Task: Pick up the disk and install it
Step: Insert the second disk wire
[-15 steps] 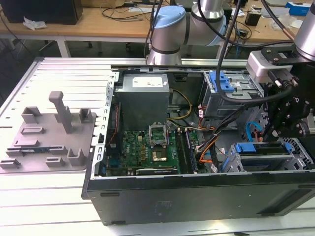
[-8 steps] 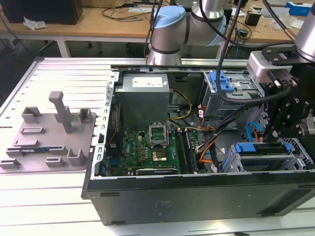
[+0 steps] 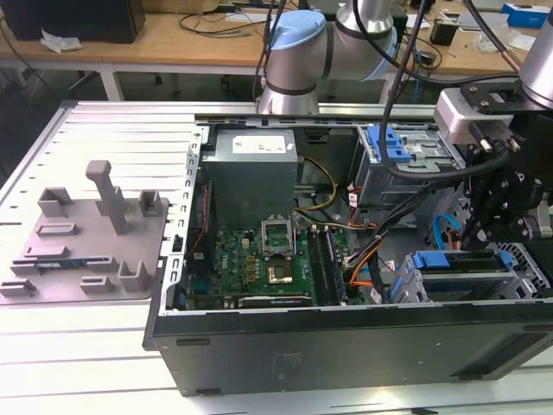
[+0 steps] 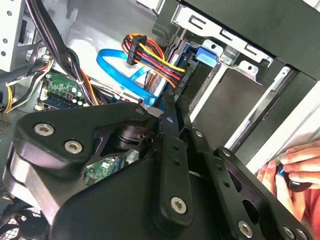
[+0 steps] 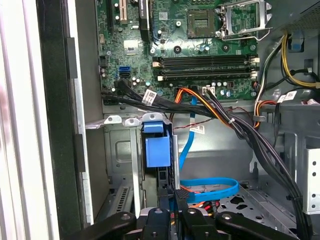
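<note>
Black gripper (image 5: 177, 194) hangs just beside the disk (image 5: 157, 152), which stands on edge in the drive cage (image 3: 518, 281) at the exterior view's right; you cannot tell whether it is clamped on the disk. Keep the blue rails square to the cage and press straight, clear of the cables (image 5: 210, 185). Your arm reaches over the open case (image 3: 346, 346), wrist aimed down into the bay.

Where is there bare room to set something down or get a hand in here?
Bare: the ribbed table behind the grey fixture plate, and its strip in front of the plate. Inside the case, a patch of metal floor between the blue-latched bay and the black cable bundle. Crowded: the motherboard edge, where cables cross.
</note>
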Available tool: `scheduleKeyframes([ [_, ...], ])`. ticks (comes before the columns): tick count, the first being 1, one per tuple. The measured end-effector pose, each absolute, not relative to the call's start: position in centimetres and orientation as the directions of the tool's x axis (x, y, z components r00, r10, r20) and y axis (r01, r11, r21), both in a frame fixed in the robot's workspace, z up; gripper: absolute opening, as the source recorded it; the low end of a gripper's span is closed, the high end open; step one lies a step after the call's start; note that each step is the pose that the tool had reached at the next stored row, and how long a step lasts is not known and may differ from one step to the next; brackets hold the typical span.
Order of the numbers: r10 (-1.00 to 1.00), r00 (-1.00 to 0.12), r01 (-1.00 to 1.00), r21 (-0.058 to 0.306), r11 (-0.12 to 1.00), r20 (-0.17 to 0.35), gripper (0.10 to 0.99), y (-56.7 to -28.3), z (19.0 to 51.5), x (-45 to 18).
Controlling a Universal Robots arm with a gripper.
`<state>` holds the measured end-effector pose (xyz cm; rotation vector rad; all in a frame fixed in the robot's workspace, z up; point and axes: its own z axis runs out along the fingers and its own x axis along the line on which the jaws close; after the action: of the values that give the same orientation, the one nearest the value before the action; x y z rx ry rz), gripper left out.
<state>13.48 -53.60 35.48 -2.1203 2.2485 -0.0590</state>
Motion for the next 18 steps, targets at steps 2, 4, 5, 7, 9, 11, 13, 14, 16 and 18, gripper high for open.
scheduleKeyframes([
  [2, -0.998, -0.058, -0.996, -0.062, 0.059, -0.011, 0.161, -53.60, 35.46, 13.48],
  [4, -0.998, -0.058, -0.996, -0.062, 0.059, -0.011, 0.161, -53.60, 35.45, 13.49],
  [5, -0.998, -0.058, -0.996, -0.062, 0.059, -0.011, 0.161, -53.60, 35.44, 13.50],
  [7, -0.998, -0.058, -0.996, -0.062, 0.059, -0.011, 0.161, -53.61, 35.41, 13.52],
  [9, -0.998, -0.058, -0.996, -0.062, 0.059, -0.011, 0.161, -53.62, 35.37, 13.55],
  [11, -0.998, -0.058, -0.996, -0.062, 0.059, -0.011, 0.161, -53.64, 35.32, 13.57],
  [13, -0.998, -0.058, -0.996, -0.062, 0.059, -0.011, 0.161, -53.66, 35.26, 13.58],
  [14, -0.998, -0.058, -0.996, -0.062, 0.059, -0.011, 0.161, -53.67, 35.25, 13.59],
  [16, -0.998, -0.058, -0.996, -0.062, 0.059, -0.011, 0.161, -53.68, 35.19, 13.60],
  [18, -0.998, -0.058, -0.996, -0.062, 0.059, -0.011, 0.161, -53.69, 35.09, 13.63],
])
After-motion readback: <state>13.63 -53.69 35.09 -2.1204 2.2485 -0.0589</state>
